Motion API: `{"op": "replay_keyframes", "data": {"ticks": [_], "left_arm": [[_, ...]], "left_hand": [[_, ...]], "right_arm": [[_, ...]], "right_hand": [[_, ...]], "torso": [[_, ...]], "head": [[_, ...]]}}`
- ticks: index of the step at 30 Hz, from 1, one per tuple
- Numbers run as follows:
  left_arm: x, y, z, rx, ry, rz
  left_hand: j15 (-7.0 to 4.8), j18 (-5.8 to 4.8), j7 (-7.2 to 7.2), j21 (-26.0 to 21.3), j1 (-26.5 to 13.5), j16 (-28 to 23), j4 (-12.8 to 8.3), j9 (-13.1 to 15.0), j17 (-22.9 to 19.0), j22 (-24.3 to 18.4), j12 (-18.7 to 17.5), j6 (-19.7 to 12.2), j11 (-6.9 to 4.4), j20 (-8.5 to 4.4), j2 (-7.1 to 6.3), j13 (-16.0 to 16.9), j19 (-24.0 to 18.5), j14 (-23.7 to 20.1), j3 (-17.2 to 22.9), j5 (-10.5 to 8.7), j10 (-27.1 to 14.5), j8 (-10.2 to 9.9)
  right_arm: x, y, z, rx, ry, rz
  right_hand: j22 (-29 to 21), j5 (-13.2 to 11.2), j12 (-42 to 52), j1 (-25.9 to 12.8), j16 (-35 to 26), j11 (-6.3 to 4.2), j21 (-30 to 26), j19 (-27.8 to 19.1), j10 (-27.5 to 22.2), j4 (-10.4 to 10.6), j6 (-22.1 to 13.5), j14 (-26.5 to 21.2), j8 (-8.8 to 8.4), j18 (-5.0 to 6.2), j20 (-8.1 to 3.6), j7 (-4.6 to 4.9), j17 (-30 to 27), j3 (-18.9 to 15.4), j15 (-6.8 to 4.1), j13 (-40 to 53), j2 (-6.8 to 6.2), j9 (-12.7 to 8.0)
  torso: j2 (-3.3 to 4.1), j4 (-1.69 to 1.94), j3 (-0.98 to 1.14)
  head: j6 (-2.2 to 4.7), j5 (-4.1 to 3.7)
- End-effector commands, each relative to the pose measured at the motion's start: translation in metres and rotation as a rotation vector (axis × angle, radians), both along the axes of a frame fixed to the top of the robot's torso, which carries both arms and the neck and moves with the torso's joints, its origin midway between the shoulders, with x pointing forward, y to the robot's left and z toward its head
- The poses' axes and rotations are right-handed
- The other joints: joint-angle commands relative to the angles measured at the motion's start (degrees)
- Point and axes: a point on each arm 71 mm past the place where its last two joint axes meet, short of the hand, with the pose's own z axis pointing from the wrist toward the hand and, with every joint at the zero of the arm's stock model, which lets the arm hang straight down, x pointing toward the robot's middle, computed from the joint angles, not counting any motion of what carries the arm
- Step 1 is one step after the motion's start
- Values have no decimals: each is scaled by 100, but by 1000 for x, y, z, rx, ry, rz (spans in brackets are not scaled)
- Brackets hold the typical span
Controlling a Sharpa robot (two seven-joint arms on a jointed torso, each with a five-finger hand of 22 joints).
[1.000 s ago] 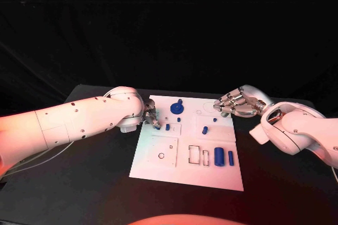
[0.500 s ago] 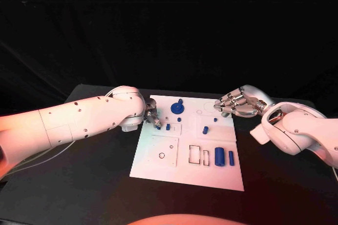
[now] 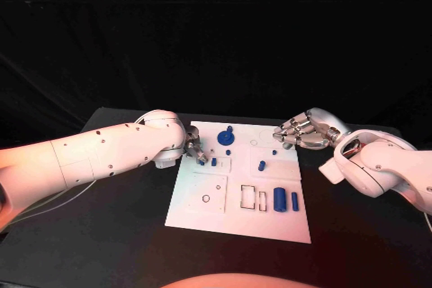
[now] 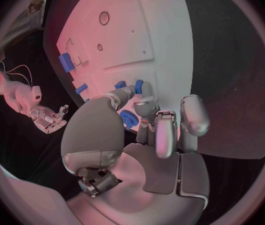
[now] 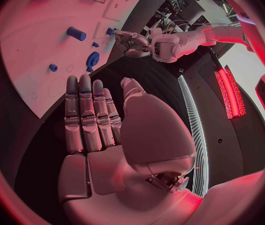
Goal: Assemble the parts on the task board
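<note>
The white task board (image 3: 236, 216) lies in the middle of the black table. On it are a blue gear-like part (image 3: 225, 138), a short peg (image 3: 261, 166), a thick cylinder (image 3: 281, 199) and a thin bar (image 3: 294, 202). My left hand (image 3: 193, 149) hovers low at the board's left edge. Its thumb and fingers are nearly closed just behind two small blue parts (image 4: 121, 85) (image 4: 139, 86), and nothing sits between them; whether a fingertip touches a part is unclear. The gear (image 4: 129, 119) shows between thumb and fingers. My right hand (image 3: 301, 133) hangs over the board's far right corner, fingers apart and empty.
Outlined rectangular slots (image 3: 253, 197) and small round holes (image 3: 206, 199) mark the board's near half. Black table (image 3: 108, 238) surrounds the board on all sides. My left forearm (image 3: 99, 157) stretches across the table's left side.
</note>
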Motion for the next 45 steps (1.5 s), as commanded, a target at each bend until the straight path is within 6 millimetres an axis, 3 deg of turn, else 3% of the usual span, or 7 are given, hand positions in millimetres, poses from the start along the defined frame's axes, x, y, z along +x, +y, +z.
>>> {"op": "replay_keyframes", "data": {"ticks": [1, 14, 21, 35, 37, 39, 45], "left_arm": [[-1, 0, -3, 20, 22, -11], [0, 4, -2, 10, 3, 7], [0, 6, 2, -27, -39, 37], [3, 7, 18, -307, -145, 202], [3, 6, 20, -349, -174, 198], [4, 2, 24, -399, -219, 173], [7, -15, 39, -546, -448, 1]], "left_hand": [[-28, -109, -33, 15, -71, 8, 77, -40, 987, 7, 23, 86, 41, -2, 8, 13, 36, 459, -153, 2, -16, 38], [-19, -109, -19, 1, -303, 8, 608, -242, 988, 7, 44, 165, 56, -3, -68, 48, 44, 459, -1185, -23, -22, 48], [-26, -106, -25, -11, -187, 8, 856, -344, 989, 0, 22, 170, 59, -8, 0, 34, 46, 459, -1789, -18, -39, 47], [131, 124, 197, -782, 61, -29, 927, -613, 946, -1203, -1407, -278, 253, 113, 163, -1539, -674, 441, -2804, 14, -914, -137], [197, 215, 276, -1147, 171, -172, 923, -663, 777, -1723, -1526, -434, 335, 152, 203, -1613, -1003, 370, -2941, 17, -1095, -188], [318, 395, 428, -1956, 497, -1339, 877, -738, -542, -2825, -1780, -718, 476, 239, 277, -1755, -1746, -209, -2986, 21, -1519, -297], [495, 412, 652, -2305, 2030, -2290, 379, -977, -1572, -3042, -2391, -1043, 651, 399, 317, -2194, -1909, -738, -2524, 51, -2297, -500]], "right_arm": [[-1, 1, 0, -3, 3, 12], [-1, 0, 0, -3, 2, 9], [-1, -1, 0, -3, 1, 8], [1, -1, -1, 1, 2, 2], [1, -1, -1, 1, 3, 2], [0, -1, -1, 1, 3, 1], [0, -1, -2, 3, 1, 1]], "right_hand": [[-7, 39, 35, -15, -38, -2, -32, 26, -44, 14, -43, 14, -13, 71, 3, 0, -5, -26, -6, -7, 40, 1], [-13, 51, 33, -25, -45, 4, -37, 24, -54, 18, -51, 6, -17, 69, 4, 6, -7, -35, -3, -11, 30, -1], [-13, 51, 33, -25, -45, 4, -37, 24, -54, 18, -51, 6, -17, 69, 4, 6, -7, -35, -3, -11, 30, -1], [-22, 60, 34, -43, -52, 11, -44, 21, -64, 26, -61, -3, -21, 67, 7, 13, -8, -48, 3, -14, 22, -3], [-22, 60, 34, -43, -52, 11, -44, 21, -64, 26, -61, -3, -21, 67, 7, 13, -8, -48, 3, -14, 22, -3], [-23, 63, 34, -45, -53, 12, -45, 21, -65, 28, -62, -4, -21, 67, 7, 13, -9, -49, 3, -14, 23, -3], [-30, 78, 34, -29, -59, 12, -50, 18, -74, 20, -70, -10, -24, 66, 9, 14, -10, -42, 5, -17, 31, -4]], "torso": [[-3, 5, 2], [-2, 4, -2], [0, 2, -3], [-3, 3, -6], [0, 2, -6], [0, 2, -6], [2, 2, -14]], "head": [[-1, -2], [14, -2], [24, -4], [30, -9], [40, -21], [38, -43], [47, -80]]}}
